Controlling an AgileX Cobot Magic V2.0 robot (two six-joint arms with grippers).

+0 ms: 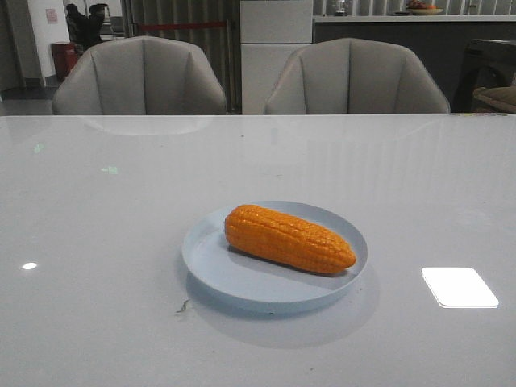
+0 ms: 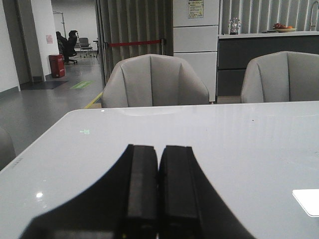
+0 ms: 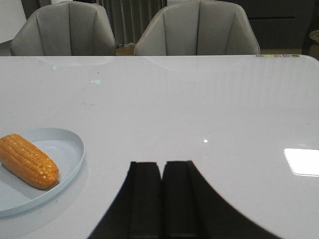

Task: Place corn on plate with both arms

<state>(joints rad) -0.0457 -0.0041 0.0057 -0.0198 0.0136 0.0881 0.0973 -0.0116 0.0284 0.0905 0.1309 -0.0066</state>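
Note:
The orange corn (image 1: 289, 238) lies on the pale blue plate (image 1: 211, 256) in the middle of the white table, thick end to the left, tip to the right. Neither gripper shows in the front view. In the left wrist view my left gripper (image 2: 159, 149) is shut and empty above bare table; corn and plate are out of that view. In the right wrist view my right gripper (image 3: 162, 165) is shut and empty, to the right of the plate (image 3: 70, 149) and the corn (image 3: 27, 160), well apart from them.
Two grey chairs (image 1: 141, 76) (image 1: 355, 76) stand behind the far table edge. A bright light reflection (image 1: 459, 286) lies on the table to the right of the plate. A small dark speck (image 1: 183, 306) lies near the plate's front left.

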